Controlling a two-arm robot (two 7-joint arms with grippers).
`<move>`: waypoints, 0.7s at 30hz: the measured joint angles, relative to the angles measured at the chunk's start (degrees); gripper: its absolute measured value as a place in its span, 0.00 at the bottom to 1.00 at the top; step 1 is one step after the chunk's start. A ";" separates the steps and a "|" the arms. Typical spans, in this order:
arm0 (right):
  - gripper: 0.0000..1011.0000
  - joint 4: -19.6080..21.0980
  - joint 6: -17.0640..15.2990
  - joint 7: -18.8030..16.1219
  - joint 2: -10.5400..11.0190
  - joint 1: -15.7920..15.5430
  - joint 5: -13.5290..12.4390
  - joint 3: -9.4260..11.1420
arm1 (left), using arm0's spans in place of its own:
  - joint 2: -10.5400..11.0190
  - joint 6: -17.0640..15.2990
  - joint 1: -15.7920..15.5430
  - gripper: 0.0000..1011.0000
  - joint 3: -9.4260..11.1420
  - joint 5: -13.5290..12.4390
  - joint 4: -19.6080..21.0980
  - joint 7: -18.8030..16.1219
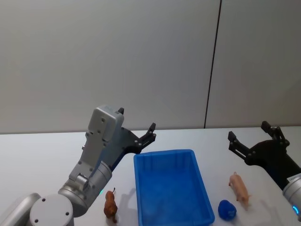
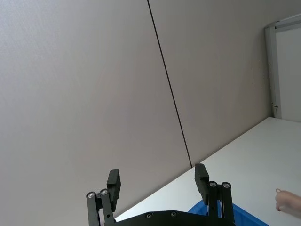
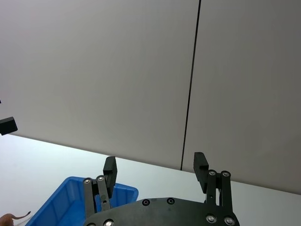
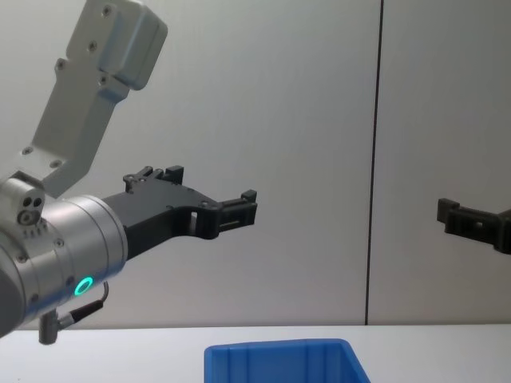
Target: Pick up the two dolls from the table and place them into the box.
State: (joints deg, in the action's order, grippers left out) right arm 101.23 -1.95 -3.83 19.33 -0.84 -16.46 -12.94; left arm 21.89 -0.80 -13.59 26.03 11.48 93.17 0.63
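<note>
A bright blue box (image 1: 164, 154) stands on the white table (image 1: 42, 160), directly in front of me. A brown animal doll (image 1: 110, 205) lies just left of the box. Right of it lies a pink pig doll (image 1: 240, 187). My left gripper (image 1: 137, 120) hangs open and empty above the box's far left corner. Over the table, beyond the pig, my right gripper (image 1: 248, 131) is also open and empty. In the left wrist view the left gripper (image 2: 157, 179) is open, with a corner of the box (image 2: 249, 220) and the pig (image 2: 287, 202) beyond. The right gripper (image 3: 155, 165) looks toward the back wall.
A small dark blue object (image 1: 227, 209) lies on the table between the box and the pig, near the front edge. A grey panelled wall (image 1: 141, 56) rises behind the table. In the chest view the left gripper (image 4: 209, 187) and right gripper (image 4: 459, 215) are high above the box rim (image 4: 279, 349).
</note>
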 joint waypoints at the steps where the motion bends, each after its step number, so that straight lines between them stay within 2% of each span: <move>1: 0.99 0.00 0.00 0.00 0.00 0.00 0.00 0.00 | 0.00 0.00 0.00 0.99 0.00 0.00 0.00 0.00; 21: 0.99 0.00 0.00 0.00 0.00 0.00 0.00 0.00 | 0.00 0.00 0.00 0.99 0.00 0.00 0.00 0.00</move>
State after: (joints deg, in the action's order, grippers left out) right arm 101.23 -1.95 -3.83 19.33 -0.84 -16.46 -12.94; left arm 21.90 -0.80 -13.59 26.03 11.48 93.18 0.62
